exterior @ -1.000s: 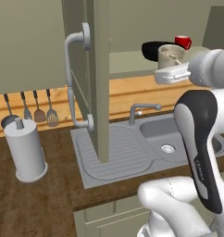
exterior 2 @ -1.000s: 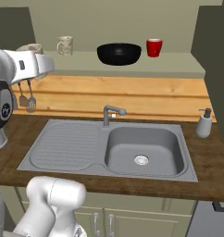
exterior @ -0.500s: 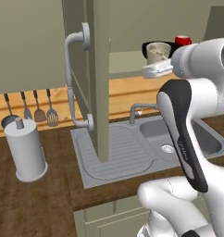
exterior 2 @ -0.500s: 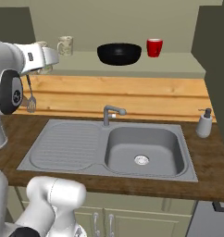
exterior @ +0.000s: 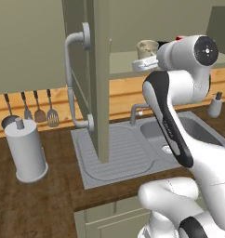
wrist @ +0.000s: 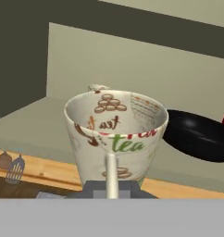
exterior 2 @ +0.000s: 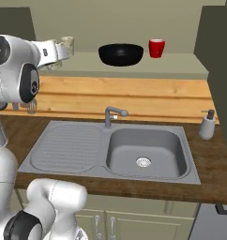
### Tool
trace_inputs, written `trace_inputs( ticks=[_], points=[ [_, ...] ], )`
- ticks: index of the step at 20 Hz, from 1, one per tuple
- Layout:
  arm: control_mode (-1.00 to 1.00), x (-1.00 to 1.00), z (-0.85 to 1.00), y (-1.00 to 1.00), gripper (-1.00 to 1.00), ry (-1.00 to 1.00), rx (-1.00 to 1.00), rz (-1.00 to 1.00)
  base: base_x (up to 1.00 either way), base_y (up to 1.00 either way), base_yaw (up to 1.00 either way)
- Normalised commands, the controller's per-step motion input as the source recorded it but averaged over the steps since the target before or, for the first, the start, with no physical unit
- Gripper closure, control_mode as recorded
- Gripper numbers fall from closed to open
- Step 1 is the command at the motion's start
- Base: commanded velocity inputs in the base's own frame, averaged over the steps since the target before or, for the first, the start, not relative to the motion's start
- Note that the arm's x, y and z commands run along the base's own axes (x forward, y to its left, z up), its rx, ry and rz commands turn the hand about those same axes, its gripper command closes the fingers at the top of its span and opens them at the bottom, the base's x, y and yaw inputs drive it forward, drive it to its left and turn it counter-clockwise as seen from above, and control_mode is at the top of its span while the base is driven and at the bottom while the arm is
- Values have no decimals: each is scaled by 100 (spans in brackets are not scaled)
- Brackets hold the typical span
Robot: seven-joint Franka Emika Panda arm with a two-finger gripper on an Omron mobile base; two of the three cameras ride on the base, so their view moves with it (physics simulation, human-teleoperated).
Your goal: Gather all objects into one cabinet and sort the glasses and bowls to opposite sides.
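My gripper (wrist: 112, 178) clenches the handle of a cream printed mug (wrist: 116, 139) at the left end of the pale grey-green cabinet shelf (exterior 2: 181, 70); the wide glossy black bowl (exterior 2: 121, 54) and red mug (exterior 2: 156, 48) stand further right.

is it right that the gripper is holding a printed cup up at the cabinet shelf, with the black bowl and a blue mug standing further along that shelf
Not quite: the mug is red, not blue, as the right base view shows. The rest holds: the gripper is shut on the printed cup at the cabinet shelf, with the black bowl and the mug further along it.
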Motion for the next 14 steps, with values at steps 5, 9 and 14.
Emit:
trace_inputs(
  ticks=[5, 9, 14],
  points=[
    [-100, 69, -7, 5, 100, 1, 0, 0, 0, 0, 0],
    [-100, 70, -3, 7, 100, 4, 0, 0, 0, 0, 0],
    [-100, 69, 0, 9, 100, 7, 0, 0, 0, 0, 0]
  ],
)
